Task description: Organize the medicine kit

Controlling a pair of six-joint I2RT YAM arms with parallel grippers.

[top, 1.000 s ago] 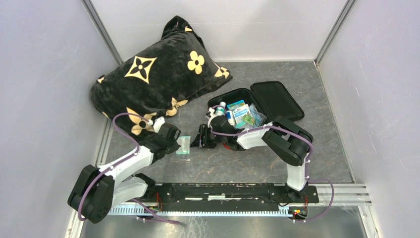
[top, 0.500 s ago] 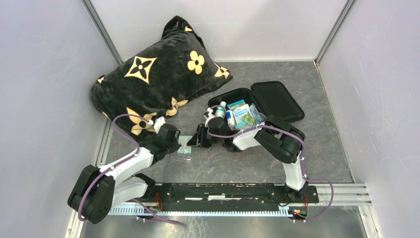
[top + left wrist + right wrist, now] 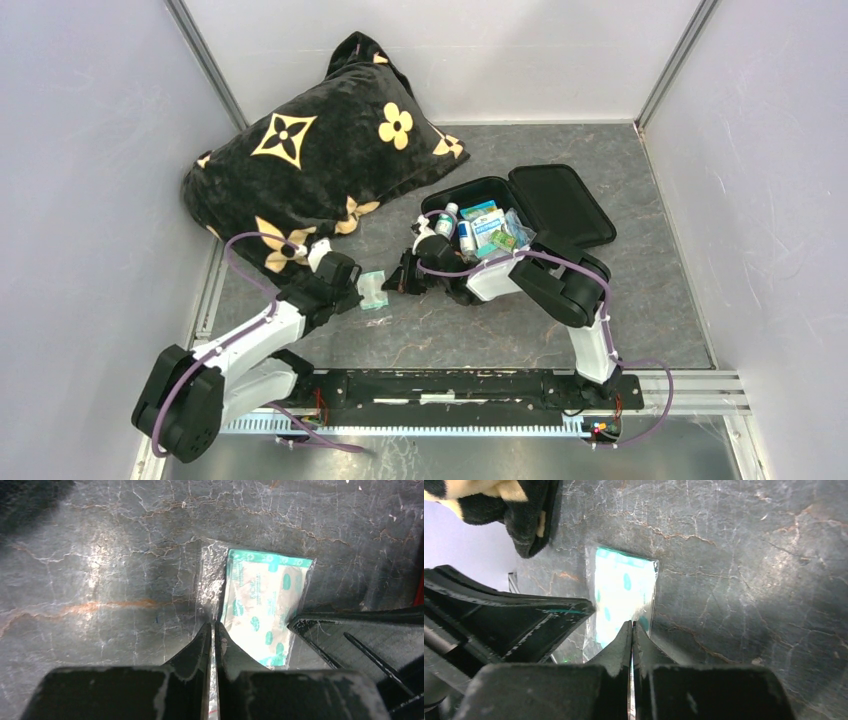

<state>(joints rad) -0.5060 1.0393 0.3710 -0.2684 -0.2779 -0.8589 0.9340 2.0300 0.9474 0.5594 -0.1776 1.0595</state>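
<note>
**A:** Where's the kit (image 3: 470, 192)?

**B:** Open on the tabletop (image 3: 640, 260), to the right of both sets of jaws and a little farther back. The right arm (image 3: 560, 285) passes along its near side, and the pillow (image 3: 300, 160) lies near its left.

**A:** Which way does it run?

**B:** Its long axis goes left to right, tilting away on the right. The filled half is toward the pillow, and the lid (image 3: 558, 200) is thrown back flat, lining up.

**A:** And the jaws?

**B:** The left jaws are pinched on the clear edge of a teal-printed packet (image 3: 260, 610) lying flat. The right jaws are pressed together at its opposite edge. I can't tell whether they catch the film.
</note>
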